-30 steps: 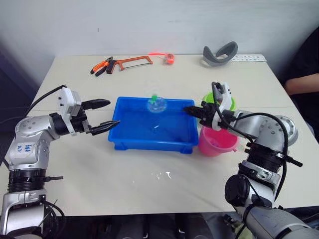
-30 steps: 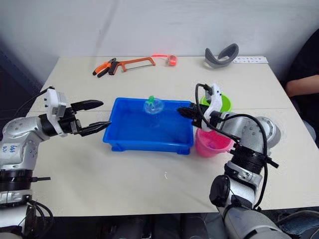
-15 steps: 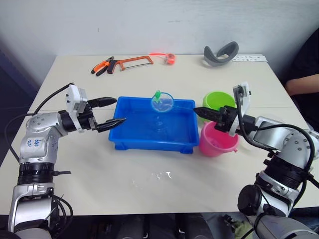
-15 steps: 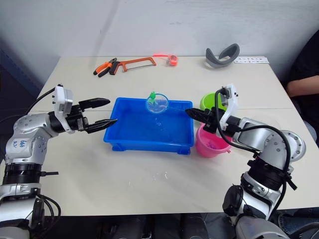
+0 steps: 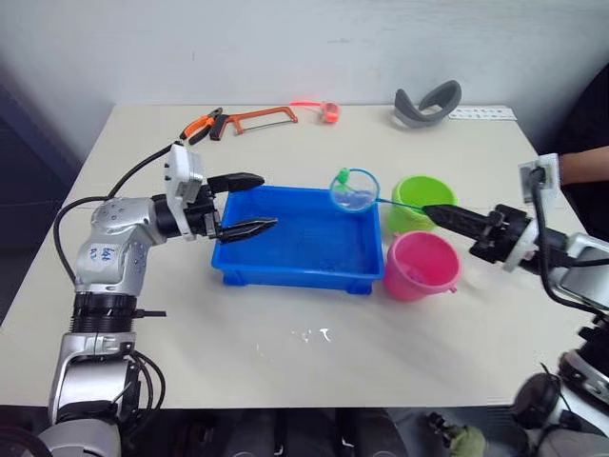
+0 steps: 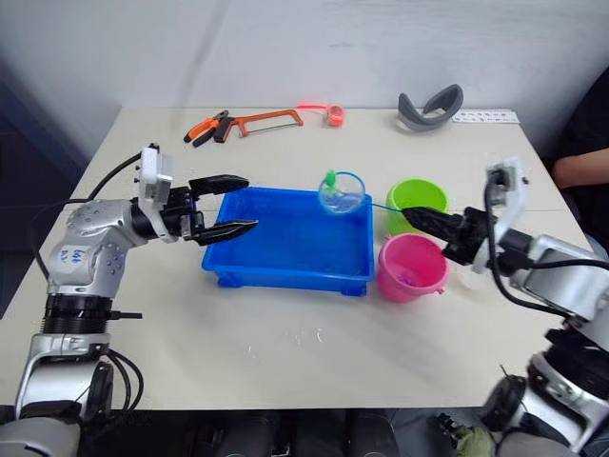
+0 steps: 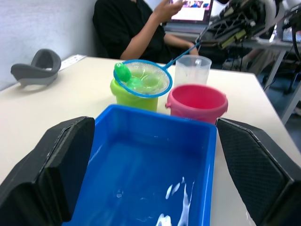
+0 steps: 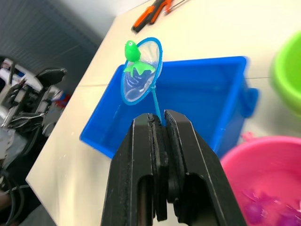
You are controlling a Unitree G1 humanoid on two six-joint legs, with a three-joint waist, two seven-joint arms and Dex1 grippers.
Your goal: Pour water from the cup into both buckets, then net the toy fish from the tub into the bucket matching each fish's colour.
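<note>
Right gripper (image 8: 160, 123) clamped on thin handle of blue-rimmed mesh net (image 5: 354, 188), green toy fish (image 8: 131, 49) inside, above shallow blue plastic tub (image 5: 295, 249) at its two o'clock corner. Left gripper (image 5: 249, 203) spread open.

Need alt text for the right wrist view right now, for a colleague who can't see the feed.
The right gripper, shut on the thin handle of the net, holds the blue hoop over the blue tub with a green toy fish perched on its rim. The pink bucket, holding pink toys, sits nearest; the green bucket is beside it.
</note>
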